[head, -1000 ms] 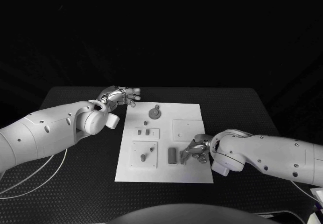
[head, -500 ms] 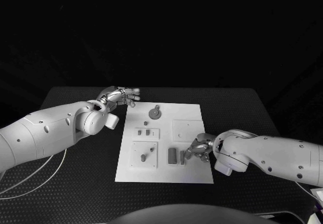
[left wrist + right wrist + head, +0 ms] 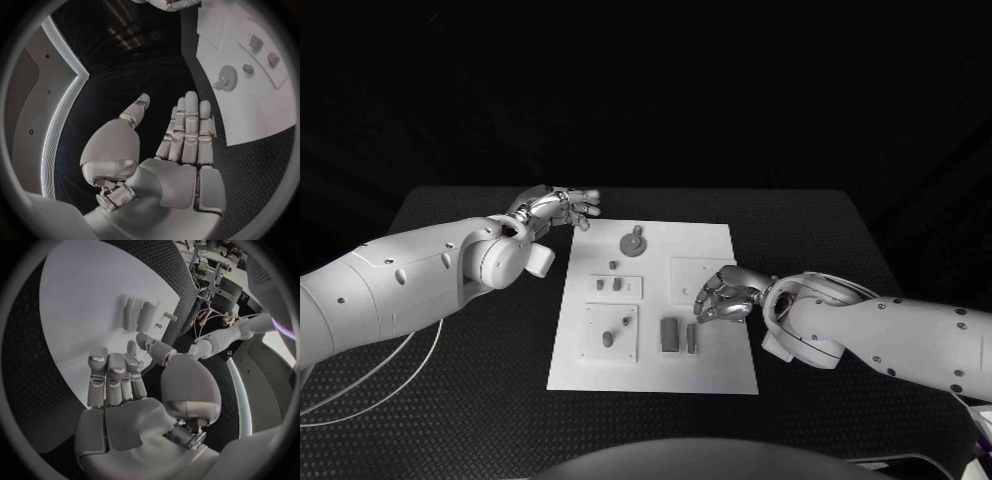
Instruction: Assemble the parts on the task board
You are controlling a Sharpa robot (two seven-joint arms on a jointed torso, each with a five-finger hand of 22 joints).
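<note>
The right robot hand (image 3: 720, 296) has moved up the task board (image 3: 708, 241) from the grey parts (image 3: 678, 335), fingers apart, holding nothing. The left robot hand (image 3: 560, 207) stays spread beyond the board's far corner.

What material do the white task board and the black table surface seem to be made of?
The white rectangular task board looks like smooth matt plastic: even, without glare. This is uncertain. The black table surface looks like textured rubber or woven matting, since a fine grid pattern covers it.
</note>
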